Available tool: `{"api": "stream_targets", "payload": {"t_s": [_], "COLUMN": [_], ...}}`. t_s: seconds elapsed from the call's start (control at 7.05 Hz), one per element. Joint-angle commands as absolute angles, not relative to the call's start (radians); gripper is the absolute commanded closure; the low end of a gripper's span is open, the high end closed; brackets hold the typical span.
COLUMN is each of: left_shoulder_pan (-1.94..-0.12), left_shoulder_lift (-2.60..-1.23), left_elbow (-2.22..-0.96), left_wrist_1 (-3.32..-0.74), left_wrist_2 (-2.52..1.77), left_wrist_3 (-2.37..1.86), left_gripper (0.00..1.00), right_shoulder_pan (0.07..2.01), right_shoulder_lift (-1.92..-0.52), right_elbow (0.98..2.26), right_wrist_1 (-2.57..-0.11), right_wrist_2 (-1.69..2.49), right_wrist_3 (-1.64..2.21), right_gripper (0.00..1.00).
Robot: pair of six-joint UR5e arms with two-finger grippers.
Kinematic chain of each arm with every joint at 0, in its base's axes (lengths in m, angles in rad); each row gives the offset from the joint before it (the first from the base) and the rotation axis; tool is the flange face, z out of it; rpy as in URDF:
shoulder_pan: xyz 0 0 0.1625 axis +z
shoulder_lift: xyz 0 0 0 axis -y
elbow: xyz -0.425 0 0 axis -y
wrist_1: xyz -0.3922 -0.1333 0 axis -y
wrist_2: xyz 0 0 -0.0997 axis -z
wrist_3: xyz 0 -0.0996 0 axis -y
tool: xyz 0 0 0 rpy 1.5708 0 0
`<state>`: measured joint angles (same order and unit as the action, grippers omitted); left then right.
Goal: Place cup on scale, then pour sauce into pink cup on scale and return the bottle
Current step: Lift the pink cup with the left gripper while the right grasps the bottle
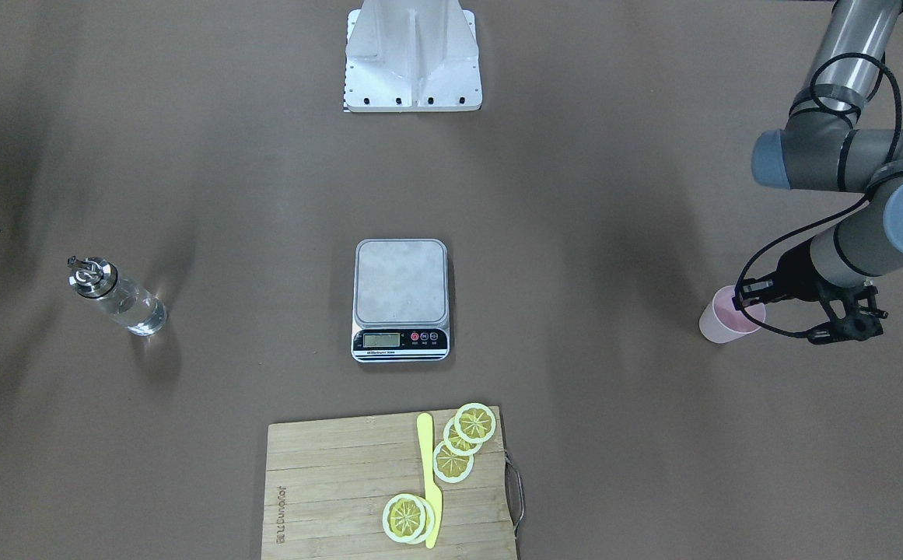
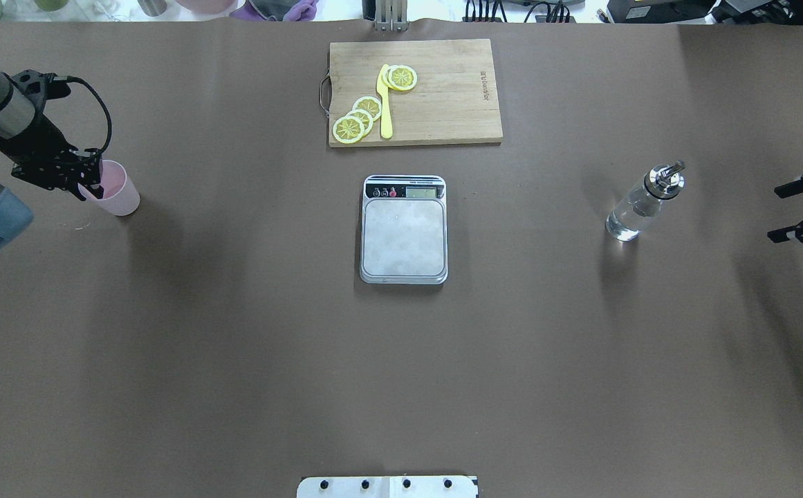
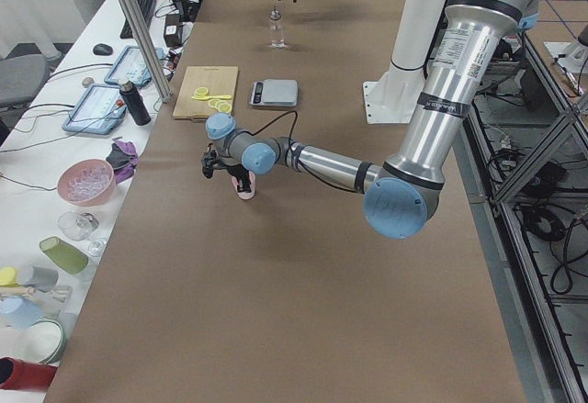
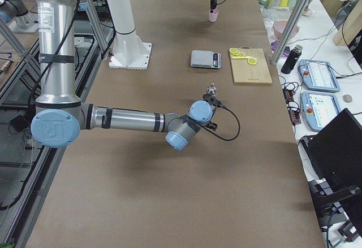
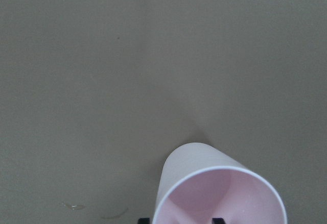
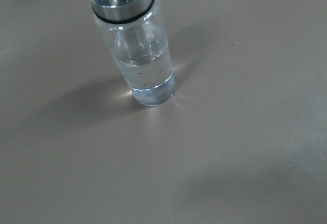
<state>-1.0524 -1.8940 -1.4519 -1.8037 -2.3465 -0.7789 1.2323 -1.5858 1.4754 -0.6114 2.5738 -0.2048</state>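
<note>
1. At the desk's left end we see the cup (image 2: 117, 194) standing upright on the desk (image 2: 235, 346), mouth up and well apart from the scale (image 2: 404, 232).
2. The left jaws sit at the cup's rim, on the side that faces the left end. In the wrist view we make out two dark fingertips (image 5: 218, 221) set apart. One is just outside the cup's wall and the other is over its mouth. We cannot tell whether either one touches the cup.
3. The scale lies mid-desk, midway between the two ends. Its display strip is turned toward the far edge, away from the robot.
4. Near the right end we find the bottle (image 2: 640, 207) standing upright on the desk, with its metal cap (image 2: 664, 176) on top. It is nearer to the scale than the cup is.
5. The sauce (image 6: 145, 76) is clear and fills about half of the glass body.
6. The right jaws hang at the right end, near the bottle but not touching it. We see them spread apart.
7. Along the far edge, just beyond the scale, lies a board (image 2: 442, 104). It carries lemon slices (image 2: 349, 128) and a yellow knife (image 2: 385, 104).
</note>
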Motion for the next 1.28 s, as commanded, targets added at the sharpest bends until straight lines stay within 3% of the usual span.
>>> {"api": "stream_targets", "payload": {"t_s": [0.0,0.28,0.71,1.14], "left_shoulder_pan": [-1.052,-1.052,-1.054,-1.040], "left_shoulder_lift": [-1.901,-1.902,-1.945,-2.077], "left_elbow": [-1.447,-1.448,-1.465,-1.535], "left_wrist_1": [-1.802,-1.804,-1.767,-1.528], "left_wrist_2": [-2.349,-2.350,-2.353,-2.362], "left_wrist_3": [-0.773,-0.773,-0.781,-0.773], "left_gripper": [0.78,1.00,1.00,1.00], "right_shoulder_pan": [1.183,1.125,1.063,1.048], "right_shoulder_lift": [-1.543,-1.507,-1.470,-1.463], "right_elbow": [1.474,1.468,1.434,1.410], "right_wrist_1": [-0.565,-0.488,-0.349,-0.345], "right_wrist_2": [2.522,2.429,2.370,2.368], "right_wrist_3": [-0.201,-0.177,0.023,0.041], "right_gripper": [0.00,0.00,0.00,0.00]}}
